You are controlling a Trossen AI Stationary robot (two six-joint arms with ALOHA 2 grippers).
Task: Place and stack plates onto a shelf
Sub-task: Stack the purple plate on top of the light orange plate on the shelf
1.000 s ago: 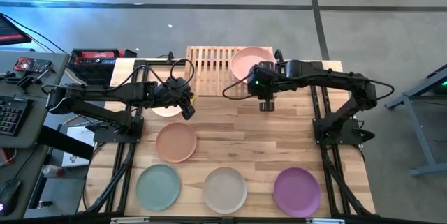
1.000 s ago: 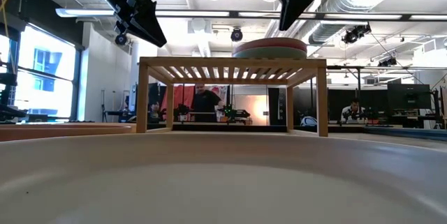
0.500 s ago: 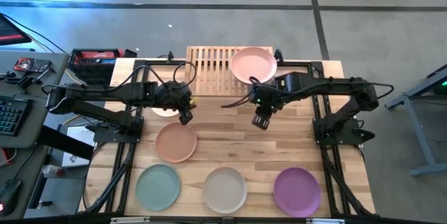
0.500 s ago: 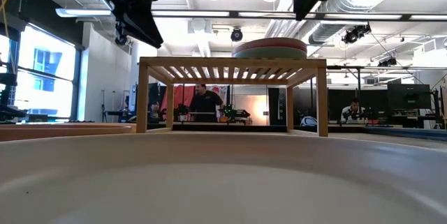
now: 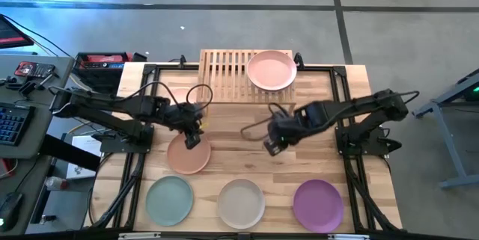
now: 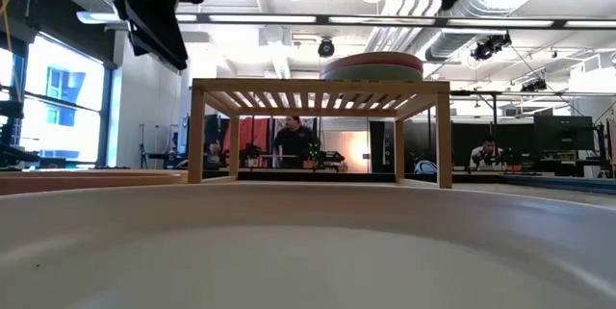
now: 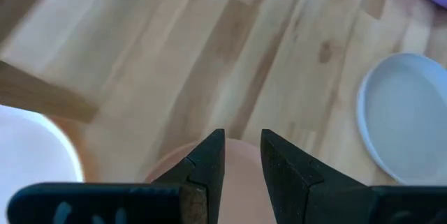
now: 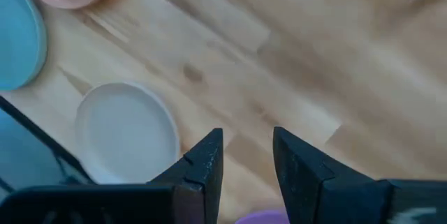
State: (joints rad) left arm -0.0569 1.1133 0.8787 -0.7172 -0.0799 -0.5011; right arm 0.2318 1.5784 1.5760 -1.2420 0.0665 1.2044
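The shelf (image 5: 228,74) stands at the table's far edge, with a stack of plates (image 5: 271,70) on its right half, pink on top. In the low view the stack (image 6: 372,65) rests flat on the slats. A peach plate (image 5: 187,158), a mint plate (image 5: 169,199), a beige plate (image 5: 241,202) and a purple plate (image 5: 318,205) lie flat on the table. A pale plate (image 7: 31,151) shows beside the left gripper. My left gripper (image 5: 191,141) hovers open over the peach plate's far rim (image 7: 241,178). My right gripper (image 5: 271,148) hangs open over bare wood mid-table.
Dark frame rails (image 5: 340,120) run along both table sides under the arms. Bare planks (image 5: 239,131) lie between the shelf and the near row of plates. The beige plate's rim (image 6: 308,242) fills the low view's foreground. People stand in the room behind the shelf.
My right gripper has drawn back from the shelf's front edge toward the near edge and a little left, to mid-table. My left gripper has moved from beside the pale plate toward the near edge, to above the peach plate's far rim. No plate has moved.
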